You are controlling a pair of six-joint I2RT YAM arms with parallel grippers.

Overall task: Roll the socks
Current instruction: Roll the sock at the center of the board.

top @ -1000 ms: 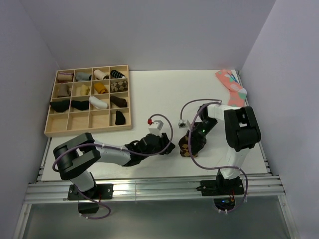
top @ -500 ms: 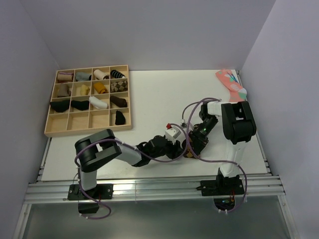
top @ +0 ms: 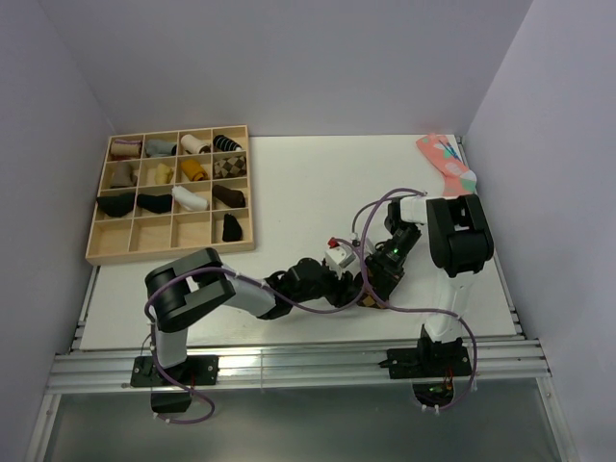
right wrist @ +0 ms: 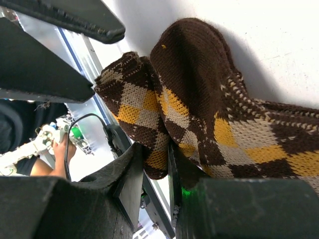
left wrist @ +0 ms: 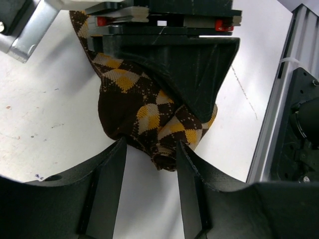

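Note:
The socks [left wrist: 144,112] form one dark brown bundle with an orange-tan argyle pattern, lying on the white table near its front edge [top: 367,297]. My right gripper [right wrist: 157,162] is shut on a fold of the bundle [right wrist: 199,114], with knit squeezed between its two fingers. My left gripper [left wrist: 150,149] faces it from the left and stands open. The bundle's lower end pokes just between the left fingertips [left wrist: 121,149], with bare table showing in the gap behind. In the top view both grippers meet over the bundle, left [top: 352,280], right [top: 375,281].
A wooden tray [top: 168,249] with several rolled socks in its compartments stands at the back left. A pink sock with teal patches [top: 445,166] lies at the back right corner. The metal rail [left wrist: 281,94] runs along the table's near edge, close to the bundle.
My left arm has swung right across the table, bringing its open gripper up to the bundle. The right gripper has kept its hold and shifted slightly toward the front edge.

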